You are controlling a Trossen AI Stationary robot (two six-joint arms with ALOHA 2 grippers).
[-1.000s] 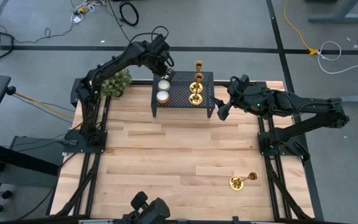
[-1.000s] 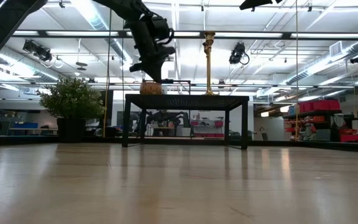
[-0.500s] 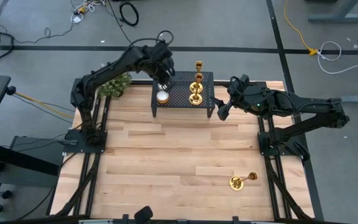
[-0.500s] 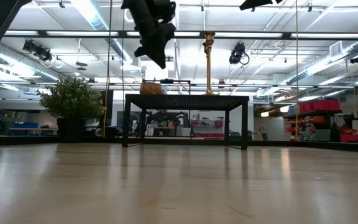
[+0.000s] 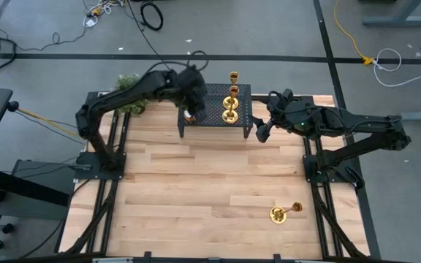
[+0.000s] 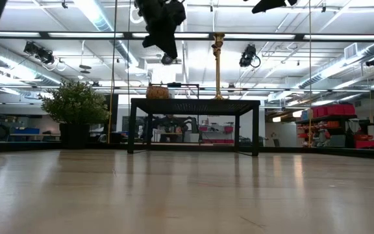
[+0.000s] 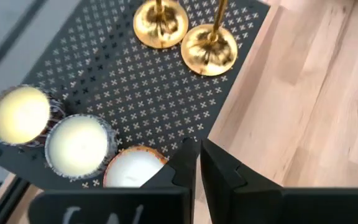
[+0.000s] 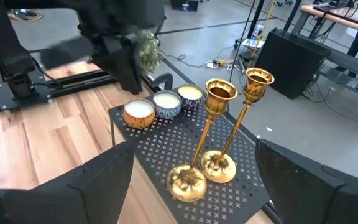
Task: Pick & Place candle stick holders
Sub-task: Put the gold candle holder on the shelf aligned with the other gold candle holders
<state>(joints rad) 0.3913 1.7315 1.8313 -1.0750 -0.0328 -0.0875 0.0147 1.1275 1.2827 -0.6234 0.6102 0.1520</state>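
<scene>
Beyond my pressed-together, empty left gripper (image 7: 199, 163) stood two candle stick holders (image 7: 185, 34) on the black shelf (image 7: 104, 81).
Third holder (image 5: 283, 212) lay well apart on the table; my right gripper (image 8: 191, 186), spread wide and empty, should descend squarely over its stem.

**Even overhead light, some motion blur**

Ceiling strip lights (image 6: 102, 16) glare white in the low view, and the table (image 6: 187, 195) near the camera is soft and out of focus. From above, light is flat with faint shadows. The 2 candlesticks (image 8: 219, 134) show bright highlights. The left arm (image 8: 114, 43) is smeared by blur in the right wrist view.
</scene>
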